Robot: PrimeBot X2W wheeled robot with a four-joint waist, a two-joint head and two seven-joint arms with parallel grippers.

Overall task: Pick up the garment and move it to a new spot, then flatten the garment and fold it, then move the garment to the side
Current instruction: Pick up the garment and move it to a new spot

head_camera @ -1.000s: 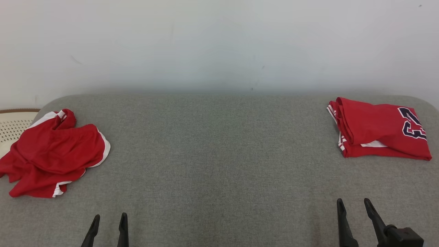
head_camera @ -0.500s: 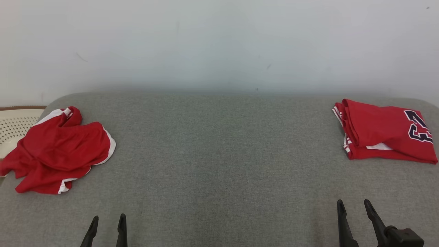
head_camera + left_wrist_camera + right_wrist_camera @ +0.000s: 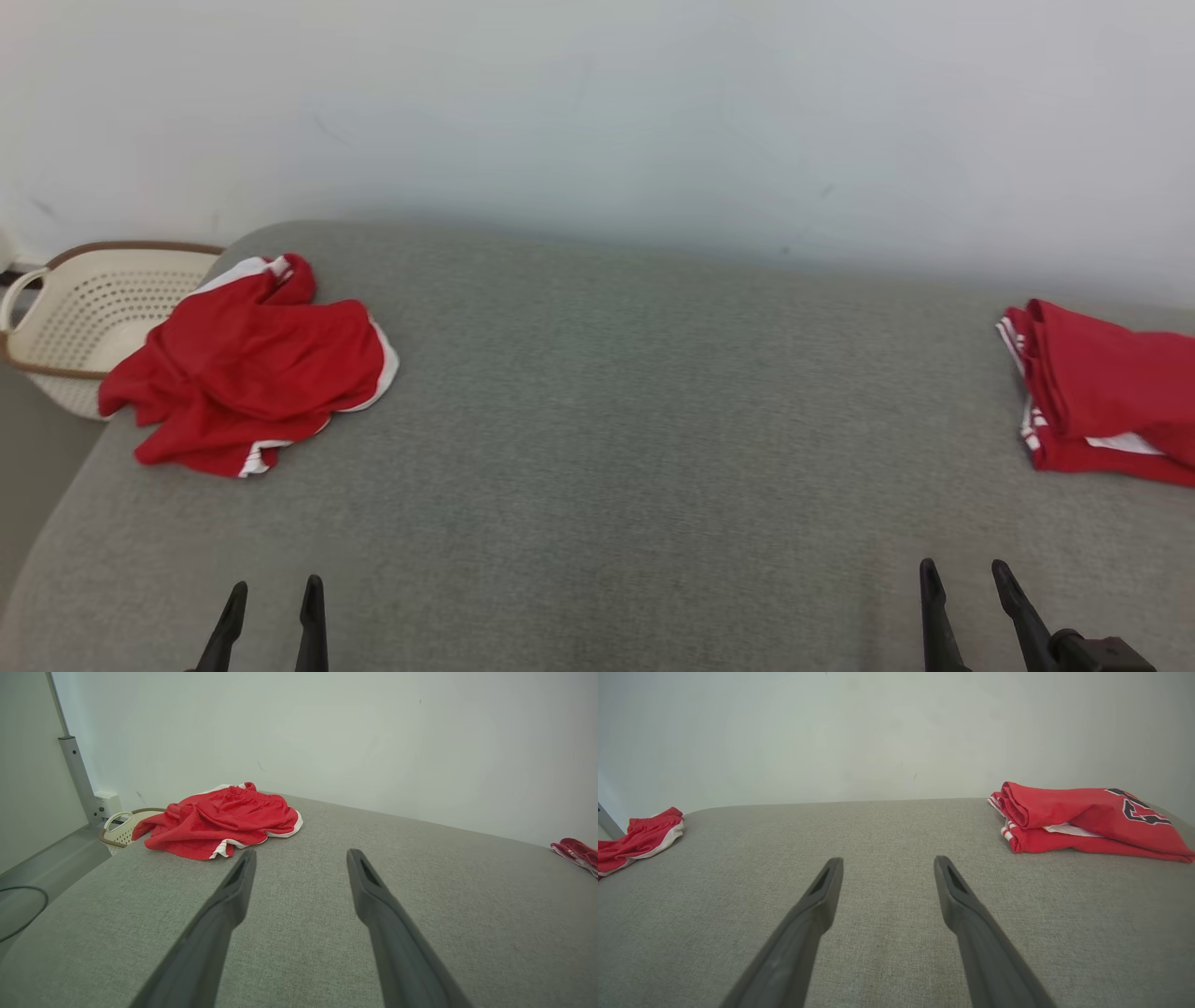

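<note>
Resting well beyond left pincer: crumpled garment.

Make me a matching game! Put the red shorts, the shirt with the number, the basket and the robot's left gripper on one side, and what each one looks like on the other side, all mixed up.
Things:
1. red shorts
2. numbered red shirt
3. basket
4. left gripper

What they look like:
A. cream, full of little holes
B. open, holding nothing
C. neatly folded, on the right
D. lying in a crumpled heap, on the left

Right pairs: 1-D, 2-C, 3-A, 4-B.
</note>
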